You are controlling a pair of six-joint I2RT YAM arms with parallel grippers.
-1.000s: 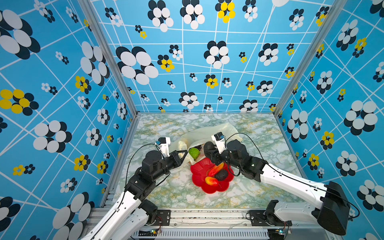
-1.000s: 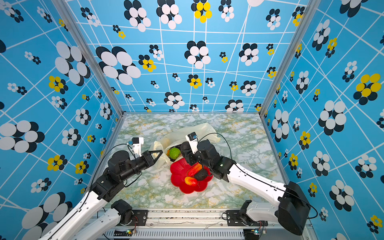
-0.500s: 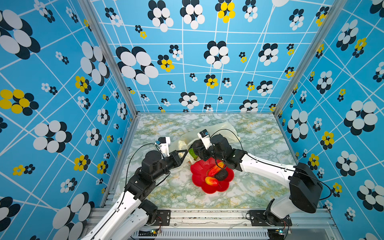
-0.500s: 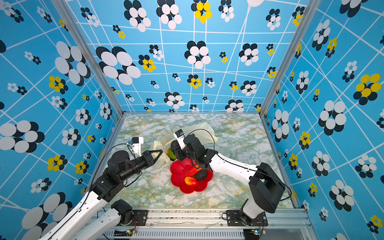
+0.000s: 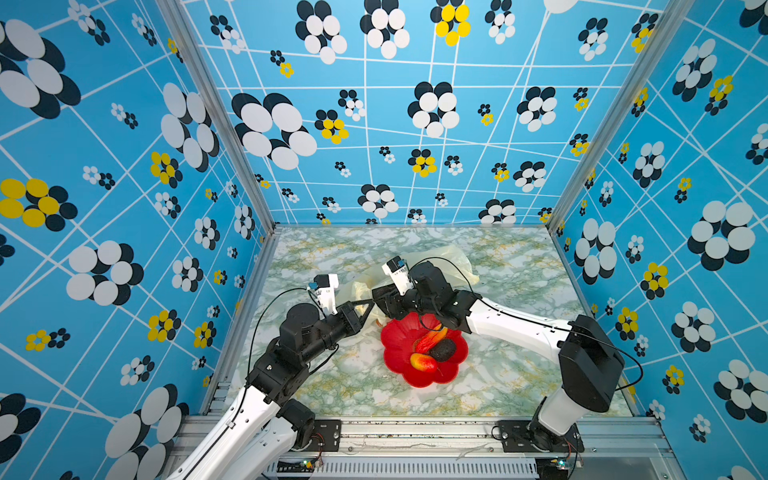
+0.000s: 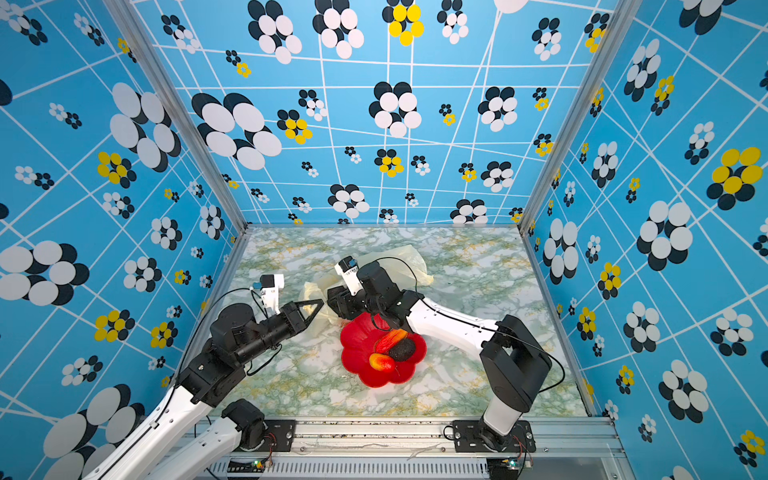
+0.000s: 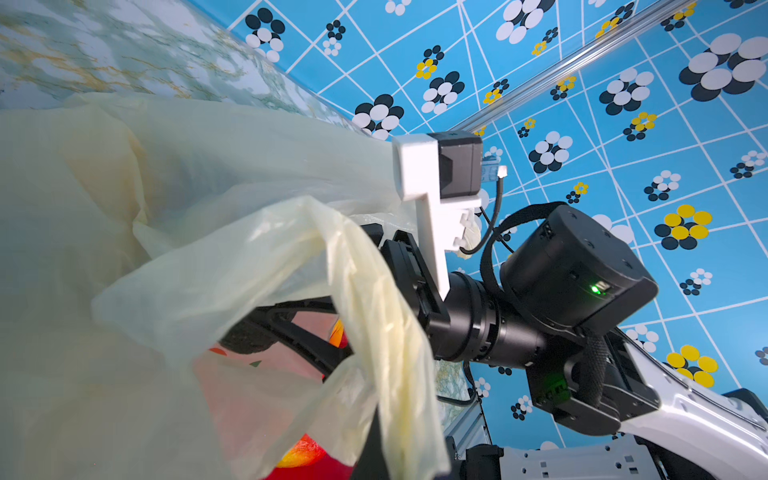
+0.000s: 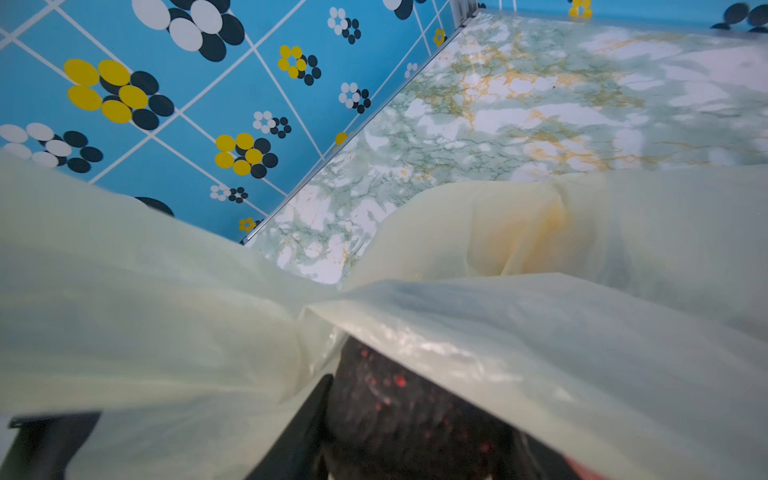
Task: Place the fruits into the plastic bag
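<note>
Cream plastic bag [image 5: 454,258] is hanging pinched by the fully closed left gripper [image 5: 368,305]. The right gripper [image 5: 381,300], jaws half apart, is clasping a dark fruit [image 8: 415,415] under it.

the flower-shaped plate [image 5: 395,345] is set on the worktop [image 5: 353,386], near its middle. in it are laid a rear mango [image 5: 430,338], a front mango [image 5: 420,362] and, to their right, an avocado [image 5: 442,350]. the plastic bag [image 5: 453,257] is spread just behind the plate. its left edge is pinched by the left claw [image 5: 369,304]; its mouth is entered from the right by the right claw [image 5: 384,299], a dark fruit [image 8: 407,415] being gripped there.
</note>
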